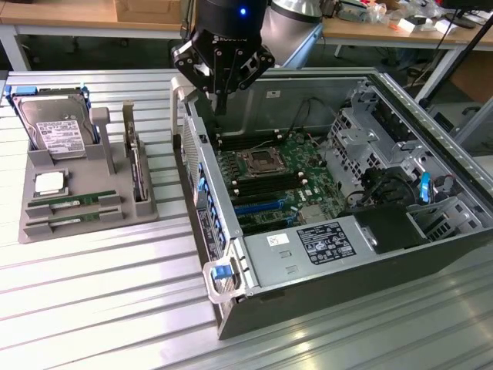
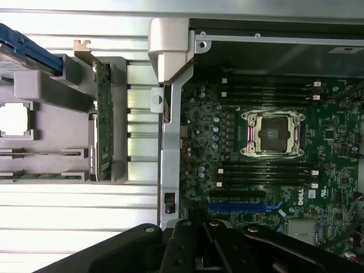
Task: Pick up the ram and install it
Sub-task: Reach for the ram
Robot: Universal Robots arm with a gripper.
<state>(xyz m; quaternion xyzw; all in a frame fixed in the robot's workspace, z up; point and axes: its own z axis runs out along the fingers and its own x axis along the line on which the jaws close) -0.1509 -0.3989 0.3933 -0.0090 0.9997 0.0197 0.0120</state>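
The hand (image 1: 221,102) is seen clenched on nothing, held above the open computer case (image 1: 227,308) at the edge nearest the grey holder (image 1: 85,230); the ram (image 1: 73,200) is seen standing on edge in that holder, set on the table (image 1: 115,308) beside the case, on the exterior view's left of it.

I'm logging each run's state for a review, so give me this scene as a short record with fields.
gripper: shut, empty, above the computer case wall nearest the gray holder
ram sticks: two, standing on edge in the gray holder, untouched
holder also carries: hard drive, processor
holder position: on the table, at the exterior view's left of the case
memory slots: look empty
task status: ram not yet picked up
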